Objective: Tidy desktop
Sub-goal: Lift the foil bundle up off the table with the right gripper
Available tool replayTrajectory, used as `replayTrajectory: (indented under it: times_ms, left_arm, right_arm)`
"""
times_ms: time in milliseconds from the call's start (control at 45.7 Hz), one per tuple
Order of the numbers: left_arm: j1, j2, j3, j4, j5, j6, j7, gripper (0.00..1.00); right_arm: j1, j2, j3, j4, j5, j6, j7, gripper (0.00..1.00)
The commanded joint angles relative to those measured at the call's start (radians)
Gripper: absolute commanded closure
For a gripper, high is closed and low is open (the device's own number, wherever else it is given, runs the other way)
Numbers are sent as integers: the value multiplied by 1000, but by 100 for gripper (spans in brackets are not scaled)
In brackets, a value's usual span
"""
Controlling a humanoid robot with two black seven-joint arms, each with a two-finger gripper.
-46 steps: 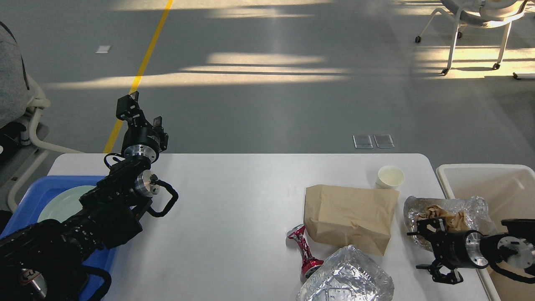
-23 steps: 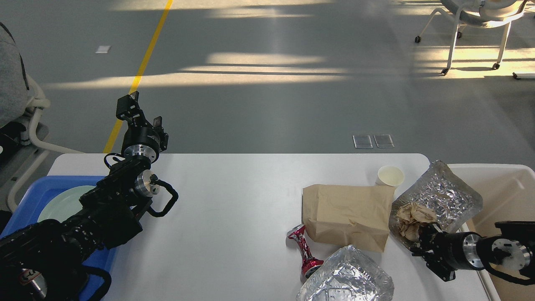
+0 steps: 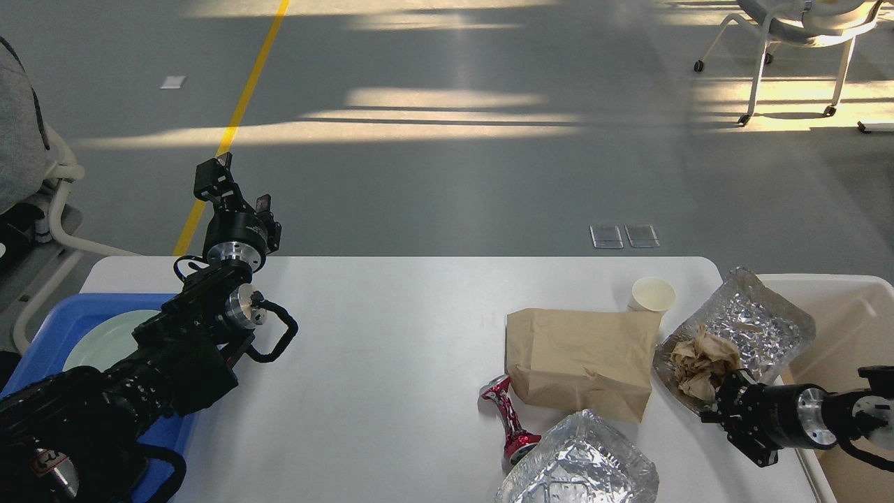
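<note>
The white desktop (image 3: 391, 363) carries litter on its right half. My right gripper (image 3: 726, 404) is shut on the near edge of a foil tray (image 3: 751, 323). The tray holds crumpled brown paper (image 3: 702, 356) and is tipped up, its far end over the rim of the white bin (image 3: 848, 307). My left gripper (image 3: 237, 190) is open and empty, raised above the desktop's far left edge. A brown paper bag (image 3: 583, 360), a paper cup (image 3: 653, 295), a crushed red can (image 3: 510, 419) and a second foil tray (image 3: 580, 464) lie on the desktop.
A blue tray (image 3: 42, 328) with a pale green plate (image 3: 105, 339) sits at the left edge under my left arm. A chair (image 3: 803, 28) stands far back right, another chair (image 3: 49, 202) at the left.
My right gripper went from open beside the flat foil tray to shut on its near edge, tipped it up, and has shifted it slightly right toward the bin. The left arm has not moved.
</note>
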Motion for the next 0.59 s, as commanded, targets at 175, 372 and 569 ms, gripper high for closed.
replayTrajectory:
  times_ms: [175, 372, 569]
  left_arm:
    - [1, 0, 1, 0, 0, 0, -1, 4]
    - [1, 0, 1, 0, 0, 0, 0, 4]
    - [1, 0, 1, 0, 0, 1, 0, 4]
  right_arm:
    - [40, -94, -3, 5, -9, 107, 0, 100]
    - [55, -140, -5, 5, -9, 186, 0, 100]
    - [69, -158, -5, 5, -23, 223, 2, 100]
